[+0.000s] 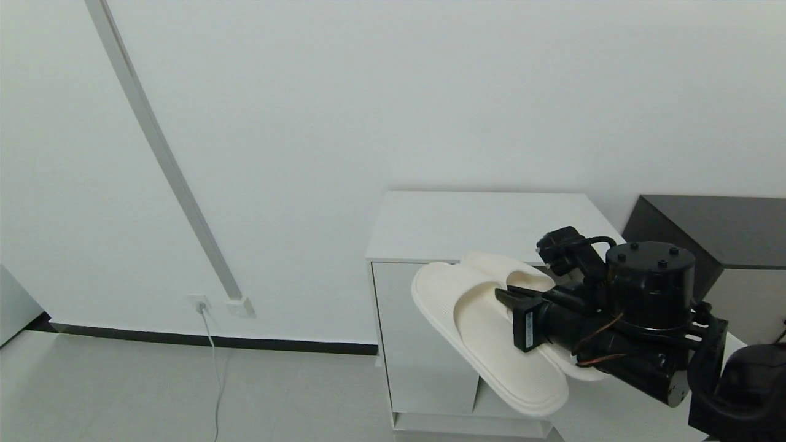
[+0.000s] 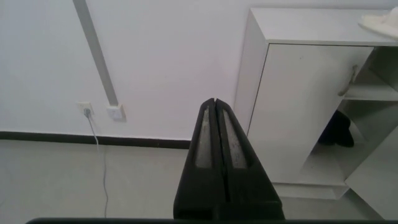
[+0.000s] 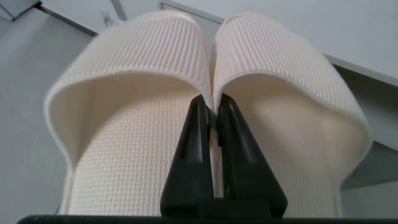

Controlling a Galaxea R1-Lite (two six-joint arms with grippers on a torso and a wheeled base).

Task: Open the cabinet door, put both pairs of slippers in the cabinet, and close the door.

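The right gripper point(image 3: 211, 106) is clamped tight on a pair of cream slippers point(image 1: 485, 331). Its two black fingers pinch the inner edges where the two slippers meet side by side. The pair hangs in the air in front of the white cabinet point(image 1: 479, 221), tilted, toes pointing toward the cabinet's front and soles facing down and left.

Over on the left side, the left gripper point(image 2: 215, 112) has its fingers pressed flat together with nothing between them. It is held well out from the cabinet, above the pale floor point(image 2: 93, 180).

From that wrist, the cabinet shows a door panel with a handle point(image 2: 351, 79), and beside it open shelves with something dark point(image 2: 339, 129) on a lower one; what it is, I cannot tell.

A socket point(image 1: 199, 302) with a cable sits low on the wall. A dark unit point(image 1: 706, 227) stands just right of the cabinet.
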